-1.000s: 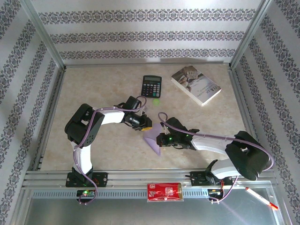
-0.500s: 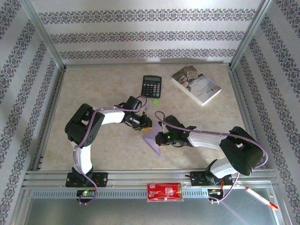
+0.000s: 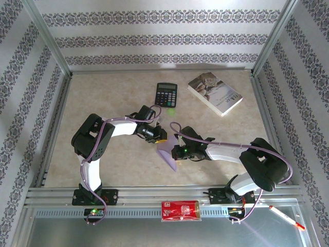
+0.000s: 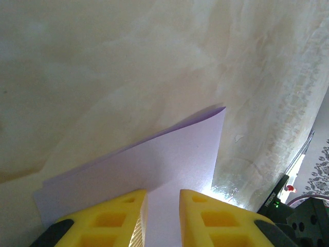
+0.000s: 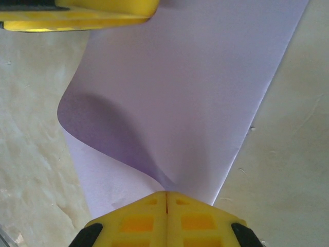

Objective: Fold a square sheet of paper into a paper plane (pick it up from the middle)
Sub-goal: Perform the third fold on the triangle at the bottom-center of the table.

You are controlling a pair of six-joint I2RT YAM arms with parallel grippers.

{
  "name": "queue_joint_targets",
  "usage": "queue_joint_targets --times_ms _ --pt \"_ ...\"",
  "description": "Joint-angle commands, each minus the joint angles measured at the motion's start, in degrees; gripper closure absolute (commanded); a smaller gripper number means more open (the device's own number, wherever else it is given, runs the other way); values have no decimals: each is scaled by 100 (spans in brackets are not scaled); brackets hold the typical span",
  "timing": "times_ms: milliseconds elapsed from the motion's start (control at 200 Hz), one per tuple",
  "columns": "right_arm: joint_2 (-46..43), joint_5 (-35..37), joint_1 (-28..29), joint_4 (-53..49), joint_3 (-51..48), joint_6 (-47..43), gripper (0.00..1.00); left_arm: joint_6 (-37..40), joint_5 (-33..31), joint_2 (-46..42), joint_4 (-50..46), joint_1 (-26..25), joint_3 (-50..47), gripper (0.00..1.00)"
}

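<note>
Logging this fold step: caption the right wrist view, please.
Right gripper pinches the square sheet of paper, one layer curled above the table.

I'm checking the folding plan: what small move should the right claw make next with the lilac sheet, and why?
Probably carry the right claw a little way across the sheet, toward the left claw. The right claw is shut on a lifted edge that curls over the flat part, not yet creased. The left claw, slightly parted, sits over the sheet's other end.
</note>
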Motion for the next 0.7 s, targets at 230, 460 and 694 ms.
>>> queue_joint_targets --times_ms 230,460,694 --pt "215 35 -56 -57 100 -192 97 127 -337 291 -445 -65 -35 76" --pt "246 18 -67 -49 141 -218 97 118 -320 297 -433 -75 -22 76" --pt "234 -37 -103 -57 207 -238 97 125 -312 306 -424 -72 -31 76"
